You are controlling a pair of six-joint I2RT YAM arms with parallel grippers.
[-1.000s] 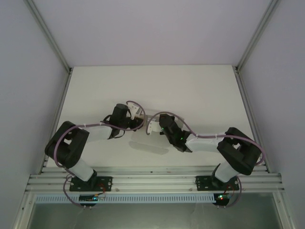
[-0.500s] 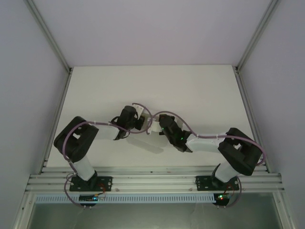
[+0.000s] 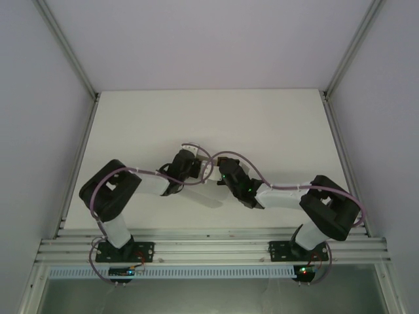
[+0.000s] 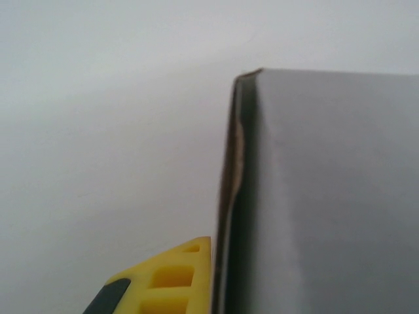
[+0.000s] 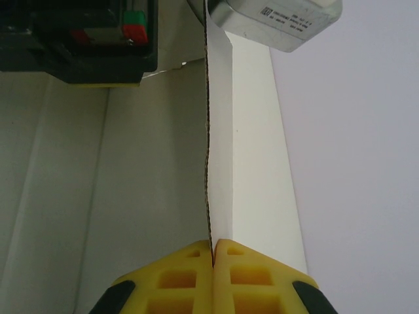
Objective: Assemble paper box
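A small label (image 5: 285, 14) stands on the silver housing (image 5: 288, 34) just above the upper end of the paper box (image 5: 252, 163) in the right wrist view. It carries two or three short lines of tiny dark characters, slanted across the housing and too small and blurred to read. No legible text, brand, number or sign can be made out on the paper box itself or beside it.

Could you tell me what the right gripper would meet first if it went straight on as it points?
Probably the silver camera housing at the far end of the paper box panel that the right gripper pinches, though depth is hard to judge.
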